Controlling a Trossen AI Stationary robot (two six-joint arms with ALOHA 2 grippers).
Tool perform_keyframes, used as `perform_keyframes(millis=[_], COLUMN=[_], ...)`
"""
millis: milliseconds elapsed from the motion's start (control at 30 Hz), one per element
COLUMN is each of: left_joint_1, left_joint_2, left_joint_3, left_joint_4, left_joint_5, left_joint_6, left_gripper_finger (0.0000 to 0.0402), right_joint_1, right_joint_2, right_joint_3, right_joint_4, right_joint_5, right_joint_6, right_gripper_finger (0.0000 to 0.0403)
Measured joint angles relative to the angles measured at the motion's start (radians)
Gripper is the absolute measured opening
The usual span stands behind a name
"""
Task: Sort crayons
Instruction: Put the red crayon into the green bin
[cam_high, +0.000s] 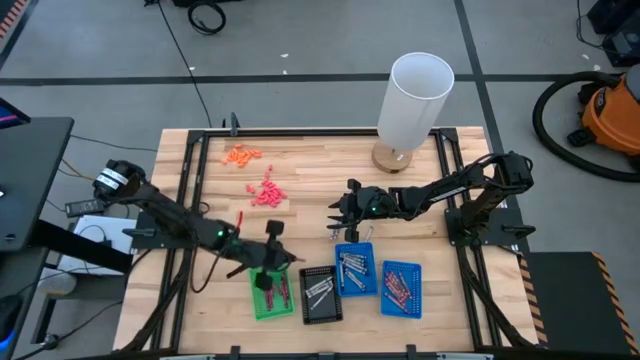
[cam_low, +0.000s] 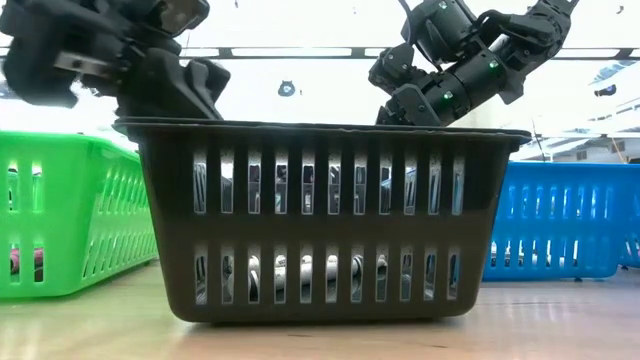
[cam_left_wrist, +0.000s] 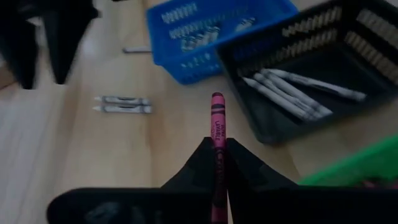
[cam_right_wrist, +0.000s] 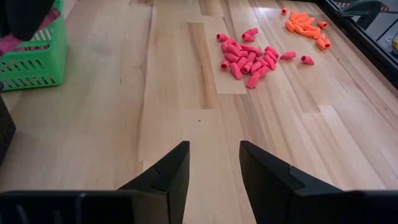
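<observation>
Over the green tray (cam_high: 272, 300), at 7 o'clock on the table (cam_high: 310, 165): a maroon crayon (cam_left_wrist: 217, 134) is carried, drop pending.

Largest first: slatted plastic trays in a row, green, black tray (cam_high: 320, 295) with grey crayons (cam_left_wrist: 298, 90), two blue trays (cam_high: 355, 270) holding more. Left gripper (cam_high: 272, 262) is clamped on the thin paper-wrapped stick, tip protruding. Right gripper (cam_high: 345, 205), near the table's centre, is held apart, empty. Judged mid-sort: next, the stick needs lowering into green, then release. Three grey crayons (cam_left_wrist: 122, 104) are left loose on the smooth wood.
</observation>
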Motion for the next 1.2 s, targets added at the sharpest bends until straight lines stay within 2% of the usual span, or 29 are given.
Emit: perform_keyframes(millis=[233,667,1000,1200], left_joint_1=[-0.061,-0.173,-0.248,-0.248], left_joint_2=[0.0,-0.021,-0.038,-0.035], left_joint_3=[0.0,0.001,0.002,0.002], left_joint_4=[-0.019,-0.066,-0.143,-0.175], left_joint_5=[0.018,0.019,0.029,0.026], left_joint_6=[-0.005,-0.018,0.07,0.074], left_gripper_finger=[0.0038,0.0037,0.0037,0.0068], right_joint_1=[0.0,0.0,0.0,0.0], right_joint_2=[0.0,0.0,0.0,0.0], right_joint_3=[0.0,0.0,0.0,0.0], right_joint_4=[0.001,0.0,0.003,0.002], right_joint_5=[0.0,0.0,0.0,0.0], right_joint_6=[0.0,0.001,0.001,-0.002], right_gripper_finger=[0.0148,0.0148,0.0148,0.0148])
